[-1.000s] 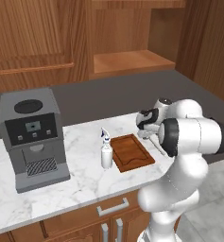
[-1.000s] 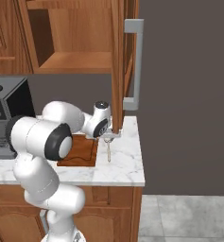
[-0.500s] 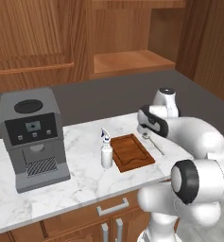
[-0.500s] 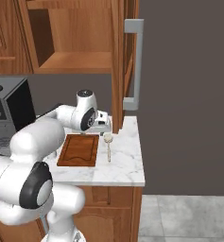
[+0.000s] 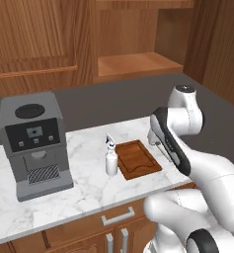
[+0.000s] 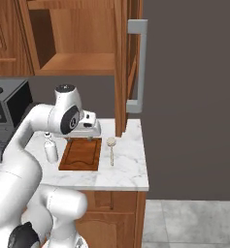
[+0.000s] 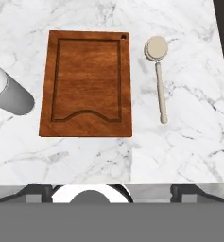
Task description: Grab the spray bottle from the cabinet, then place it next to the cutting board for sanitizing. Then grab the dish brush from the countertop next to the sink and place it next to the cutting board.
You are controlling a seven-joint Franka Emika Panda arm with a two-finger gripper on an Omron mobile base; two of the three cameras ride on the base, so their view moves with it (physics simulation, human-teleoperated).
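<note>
Two items flank the board below the empty, wide-open gripper: bottle, brush. Both placements look done; next: retreat.

No legible text, label, brand or number appears anywhere in this kitchen; the coffee machine carries a small display panel whose markings are too blurred to read.
</note>
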